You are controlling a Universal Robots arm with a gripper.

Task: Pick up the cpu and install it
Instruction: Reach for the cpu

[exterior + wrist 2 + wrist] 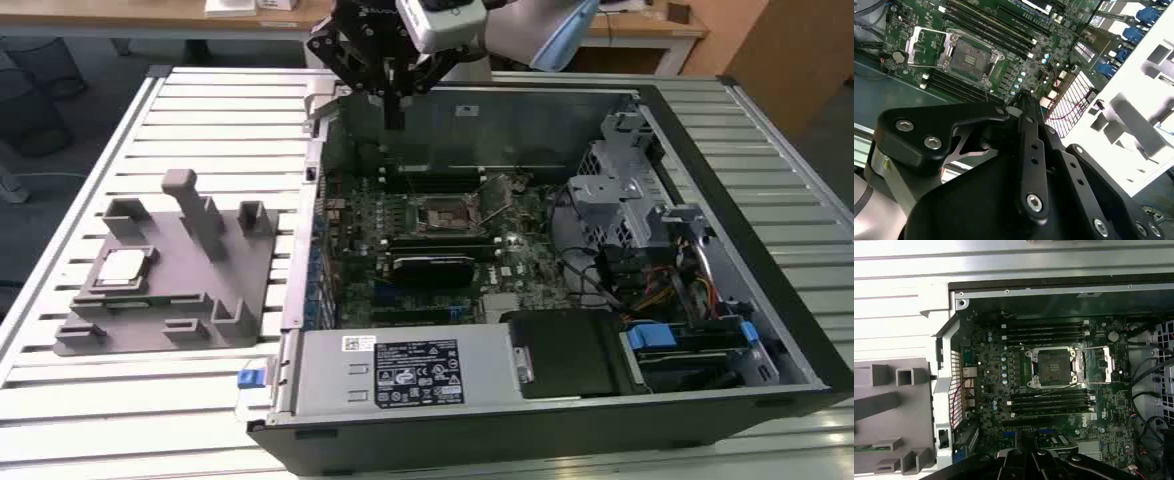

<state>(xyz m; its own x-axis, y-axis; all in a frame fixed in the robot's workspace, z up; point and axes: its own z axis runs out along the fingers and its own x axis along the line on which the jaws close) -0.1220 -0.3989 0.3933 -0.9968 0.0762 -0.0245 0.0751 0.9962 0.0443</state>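
The cpu (123, 266), a small silver square, lies flat on the grey fixture (180, 270) at the exterior view's left, outside the open computer case (561, 410). My gripper (395, 120) hangs over the case's back wall, well away from the cpu, with its black fingers (1026, 130) closed together and nothing between them. Inside the case, the motherboard socket (447, 212) (1051, 367) (969, 57) is empty. Its metal load plate (1100, 365) (926, 45) is flipped open to one side. Memory slots (1046, 330) run along both sides of the socket.
A black rectangular block (430, 268) sits on the board in front of the socket. A grey power supply (400, 370) fills the case front, and a drive cage (627, 200) with cables stands at the exterior view's right. The fixture carries upright posts (194, 205). All rests on a slatted metal table (214, 120).
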